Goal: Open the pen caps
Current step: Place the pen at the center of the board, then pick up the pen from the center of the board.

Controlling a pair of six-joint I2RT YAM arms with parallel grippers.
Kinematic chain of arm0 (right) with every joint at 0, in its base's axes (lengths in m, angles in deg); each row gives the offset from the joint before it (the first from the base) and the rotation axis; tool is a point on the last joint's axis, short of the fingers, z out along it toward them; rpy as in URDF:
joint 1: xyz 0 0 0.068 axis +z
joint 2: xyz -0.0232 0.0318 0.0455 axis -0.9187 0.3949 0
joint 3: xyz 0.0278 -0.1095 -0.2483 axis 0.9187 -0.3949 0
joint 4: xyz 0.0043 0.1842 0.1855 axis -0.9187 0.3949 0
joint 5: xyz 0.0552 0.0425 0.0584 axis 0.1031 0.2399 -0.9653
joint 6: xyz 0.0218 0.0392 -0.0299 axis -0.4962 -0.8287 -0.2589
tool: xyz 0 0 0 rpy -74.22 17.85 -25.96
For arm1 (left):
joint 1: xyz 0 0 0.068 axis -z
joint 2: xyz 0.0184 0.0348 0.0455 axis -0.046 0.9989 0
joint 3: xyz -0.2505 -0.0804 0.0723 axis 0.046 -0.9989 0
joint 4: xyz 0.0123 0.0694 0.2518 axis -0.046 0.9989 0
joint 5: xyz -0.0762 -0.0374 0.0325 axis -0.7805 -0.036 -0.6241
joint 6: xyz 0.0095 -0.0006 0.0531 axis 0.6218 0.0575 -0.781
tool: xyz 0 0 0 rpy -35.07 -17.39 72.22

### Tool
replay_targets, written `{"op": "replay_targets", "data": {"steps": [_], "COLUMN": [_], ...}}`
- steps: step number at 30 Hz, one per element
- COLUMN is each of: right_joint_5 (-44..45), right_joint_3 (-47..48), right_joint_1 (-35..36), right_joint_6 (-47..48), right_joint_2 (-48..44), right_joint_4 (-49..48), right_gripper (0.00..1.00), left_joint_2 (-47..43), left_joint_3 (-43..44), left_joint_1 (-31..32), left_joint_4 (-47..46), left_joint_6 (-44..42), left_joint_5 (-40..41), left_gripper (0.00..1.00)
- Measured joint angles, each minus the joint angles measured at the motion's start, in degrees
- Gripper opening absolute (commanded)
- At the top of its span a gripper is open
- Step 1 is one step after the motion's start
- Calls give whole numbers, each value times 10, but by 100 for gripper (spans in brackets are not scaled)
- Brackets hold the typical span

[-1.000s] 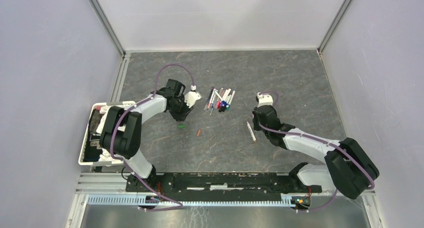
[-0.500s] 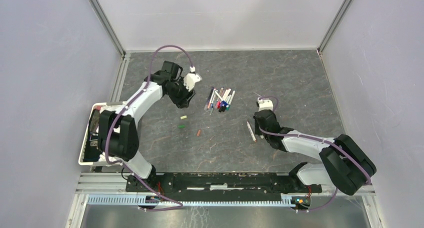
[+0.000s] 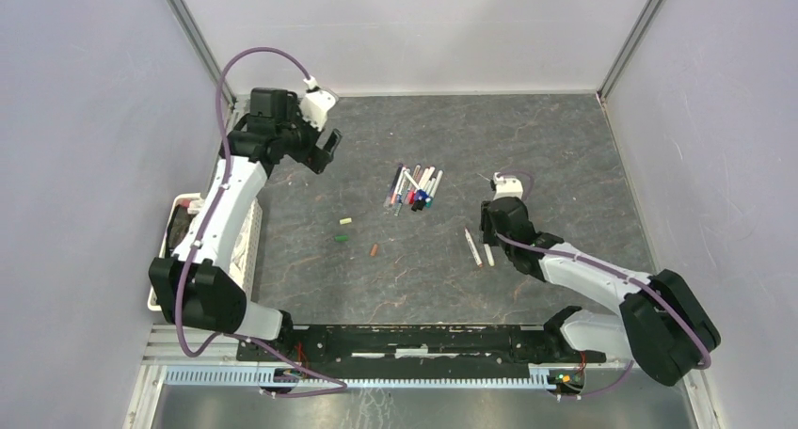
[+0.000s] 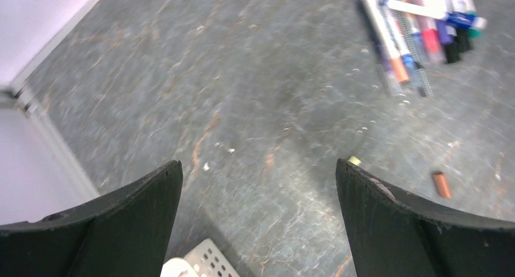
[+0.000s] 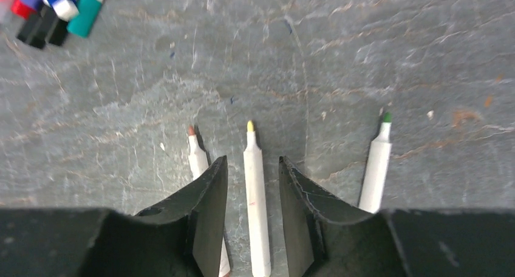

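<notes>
At table centre: a heap of pens, white and clear barrels with coloured ends, lies bunched and roughly parallel on the grey stone-patterned table; coloured caps show on several
Loose caps: three short plastic cylinders lie on bare table, nearer the arm bases than the heap; a pale yellow cap; a green cap just beside it; a brown cap a little to their right; none touches a pen
Uncapped pens: three white-barrelled pens lie side by side, tips bare, to the right of the heap; a brown-tipped pen; a yellow-tipped pen; a green-tipped pen
Right gripper: low over the table; jaws partly apart, astride the yellow-tipped pen, a gap visible on each side; nothing gripped
Left gripper: raised near the far left corner, well apart from the heap; jaws spread wide; empty
White perforated basket: at the table's left edge, beside the left arm; contents dark, cannot tell what
</notes>
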Motion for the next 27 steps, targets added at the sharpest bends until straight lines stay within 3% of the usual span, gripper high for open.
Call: {"op": "replay_targets", "data": {"steps": [4, 9, 21, 27], "right_joint_5": [-9, -31, -63, -76], "right_joint_3": [31, 91, 382, 481], "right_joint_1": [-24, -30, -27, -26], "right_joint_6": [0, 9, 6, -1], "right_joint_2": [-14, 10, 285, 398], "right_joint_4": [28, 62, 138, 155], "right_gripper": [46, 50, 50, 49], "left_joint_2": [0, 5, 9, -12], "left_joint_3": [0, 0, -34, -55], "left_joint_1": [-41, -78, -77, -77], "left_joint_4": [-31, -33, -27, -14], "left_joint_6": [38, 66, 87, 94], "left_joint_5": [31, 15, -49, -68], "left_gripper": [100, 100, 100, 100]}}
